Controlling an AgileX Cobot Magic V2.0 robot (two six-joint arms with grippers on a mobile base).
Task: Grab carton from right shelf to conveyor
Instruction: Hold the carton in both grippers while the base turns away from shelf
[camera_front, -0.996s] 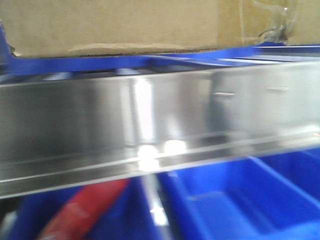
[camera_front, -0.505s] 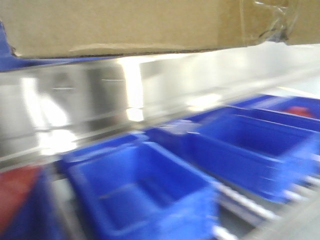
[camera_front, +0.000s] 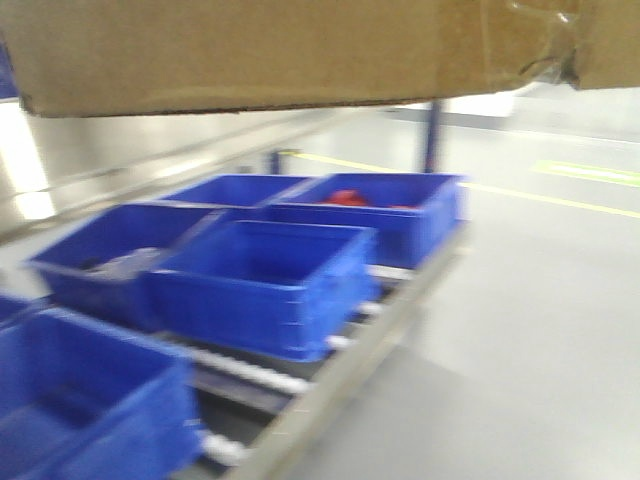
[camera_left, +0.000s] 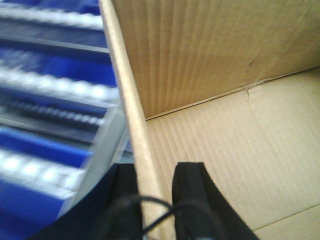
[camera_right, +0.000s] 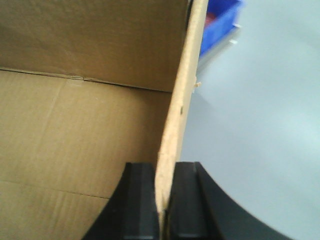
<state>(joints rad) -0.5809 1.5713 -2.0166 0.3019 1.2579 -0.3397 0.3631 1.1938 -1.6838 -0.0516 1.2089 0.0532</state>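
Front-facing view: the carton fills the band from 10 to 2 o'clock, held above everything beneath it and touching none of it. We note yellowish tape on it at 1 o'clock. At 9 o'clock the shiny steel lip of the left shelf lies below the carton, blurred. Blue bins sit on white rollers from 7 o'clock to the centre. The far bin holds a red object too blurred to name. Grey floor with a yellow line occupies 3 to 5 o'clock. Left wrist view: the left gripper, at 6 o'clock, straddles an upright carton wall with one black finger outside and one inside. Both press the cardboard, so we read the jaws as clamped on the wall. The box interior spreads toward 3 o'clock. Right wrist view: the right gripper, at 6 o'clock, likewise pinches a carton wall, jaws closed onto the cardboard, with the interior at 9 o'clock and floor at 3 o'clock.
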